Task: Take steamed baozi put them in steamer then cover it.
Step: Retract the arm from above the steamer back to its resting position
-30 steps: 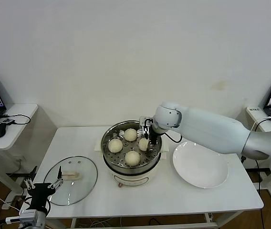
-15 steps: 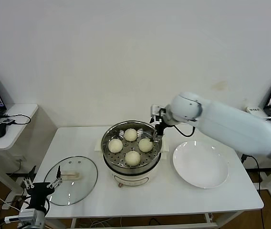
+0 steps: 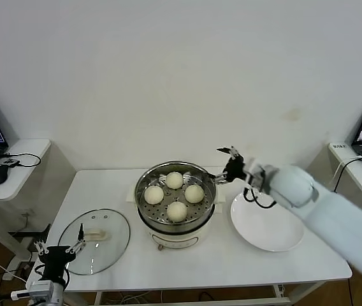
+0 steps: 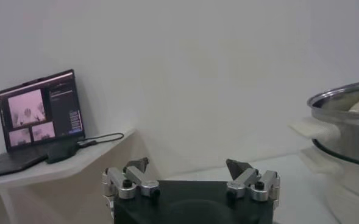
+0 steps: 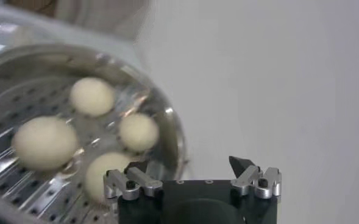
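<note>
The white table is occupied by the steamer at its centre, with a white plate on its right and the cover laid flat on its left. The right arm is stretched in from the right edge, its forearm angled over the plate; the right gripper is held empty above the steamer's right rim, fingers spread wide. The left gripper is parked low by the table's front-left corner, beside the cover, fingers likewise spread. Four steamed baozi are seated in the steamer basket.
</note>
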